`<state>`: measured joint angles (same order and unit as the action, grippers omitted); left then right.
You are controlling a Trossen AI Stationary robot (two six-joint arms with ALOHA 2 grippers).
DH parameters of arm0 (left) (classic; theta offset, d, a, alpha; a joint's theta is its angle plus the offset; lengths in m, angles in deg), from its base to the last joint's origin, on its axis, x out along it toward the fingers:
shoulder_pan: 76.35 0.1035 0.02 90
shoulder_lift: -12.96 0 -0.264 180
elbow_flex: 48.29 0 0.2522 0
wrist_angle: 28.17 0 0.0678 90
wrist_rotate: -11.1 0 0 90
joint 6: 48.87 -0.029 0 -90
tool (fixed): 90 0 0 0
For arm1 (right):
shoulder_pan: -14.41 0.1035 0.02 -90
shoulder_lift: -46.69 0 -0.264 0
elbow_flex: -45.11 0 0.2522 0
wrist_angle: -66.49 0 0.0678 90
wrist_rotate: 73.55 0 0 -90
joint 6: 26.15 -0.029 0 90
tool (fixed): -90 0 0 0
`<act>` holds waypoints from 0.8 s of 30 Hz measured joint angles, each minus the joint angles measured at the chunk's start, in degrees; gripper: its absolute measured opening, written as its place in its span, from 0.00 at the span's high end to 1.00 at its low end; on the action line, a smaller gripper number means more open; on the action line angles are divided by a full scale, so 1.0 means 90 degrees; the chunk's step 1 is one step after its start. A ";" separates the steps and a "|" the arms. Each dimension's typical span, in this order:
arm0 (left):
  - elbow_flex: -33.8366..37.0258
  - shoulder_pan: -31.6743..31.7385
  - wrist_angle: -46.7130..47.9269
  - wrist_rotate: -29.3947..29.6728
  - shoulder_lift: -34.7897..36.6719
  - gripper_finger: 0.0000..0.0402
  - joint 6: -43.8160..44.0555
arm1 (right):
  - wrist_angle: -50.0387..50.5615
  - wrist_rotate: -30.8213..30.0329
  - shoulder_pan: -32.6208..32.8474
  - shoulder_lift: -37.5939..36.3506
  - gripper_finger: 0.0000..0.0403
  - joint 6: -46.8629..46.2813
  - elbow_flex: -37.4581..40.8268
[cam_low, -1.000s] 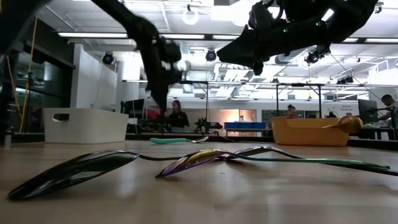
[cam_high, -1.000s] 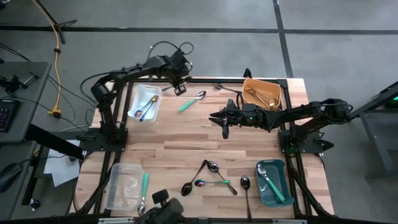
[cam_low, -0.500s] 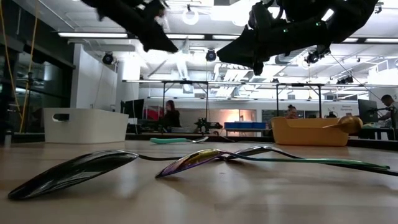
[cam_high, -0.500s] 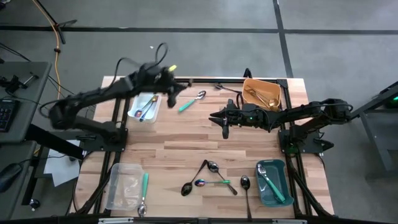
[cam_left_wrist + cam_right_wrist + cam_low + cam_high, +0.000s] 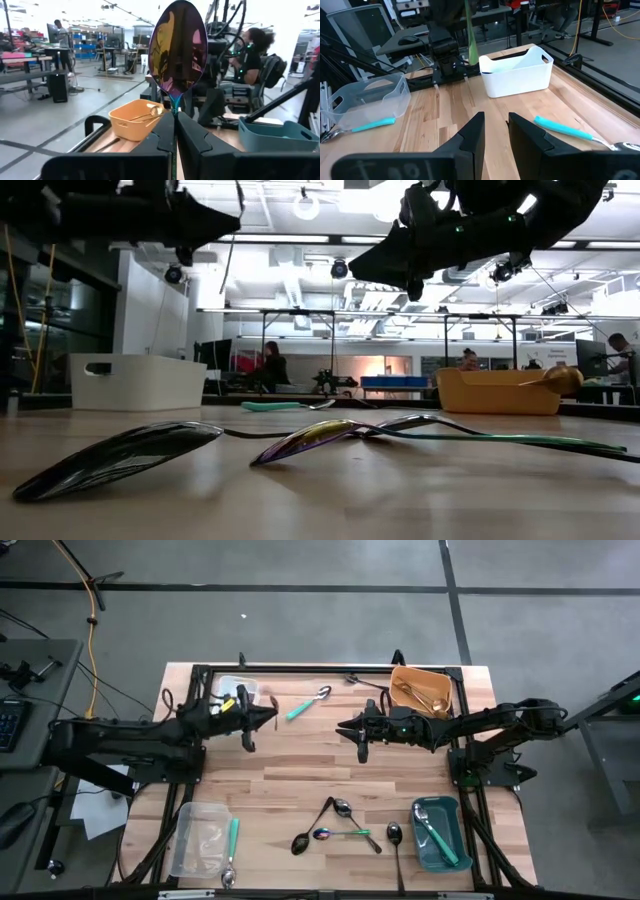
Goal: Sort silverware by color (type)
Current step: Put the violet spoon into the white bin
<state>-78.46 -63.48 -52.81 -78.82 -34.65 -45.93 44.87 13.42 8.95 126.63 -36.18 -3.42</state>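
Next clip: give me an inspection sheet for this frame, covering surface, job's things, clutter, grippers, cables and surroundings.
Surface: wooden table, bins at the corners.
Job's things: teal-handled spoon loose at the far edge; black, rainbow and teal pieces clustered at the near edge; gold spoons in the orange bin; teal ones in the teal bin.
Clutter: nothing seen.
Grippers: left gripper shut on a rainbow spoon, raised beside the white bin; right gripper empty, fingers slightly apart, above mid-table.
Cables: yellow cable on the floor, left of the table.
Surroundings: people at workstations behind.
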 joint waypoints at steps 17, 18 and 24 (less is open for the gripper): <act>0.0201 -0.0215 -0.0252 0.0233 -0.0023 1.00 -0.0174 | -0.0238 0.0000 -0.0001 -0.0002 0.80 -0.0002 0.0000; 0.0201 -0.0215 -0.0252 0.0233 -0.0023 1.00 -0.0179 | -0.0238 0.0000 -0.0001 -0.0001 0.80 -0.0010 0.0000; 0.0201 -0.0215 -0.0251 0.0232 -0.0023 1.00 -0.0182 | -0.0238 0.0000 -0.0001 -0.0002 0.80 -0.0036 0.0000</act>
<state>-76.66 -65.41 -55.06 -76.73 -34.86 -47.57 42.73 13.42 8.94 126.61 -36.50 -3.42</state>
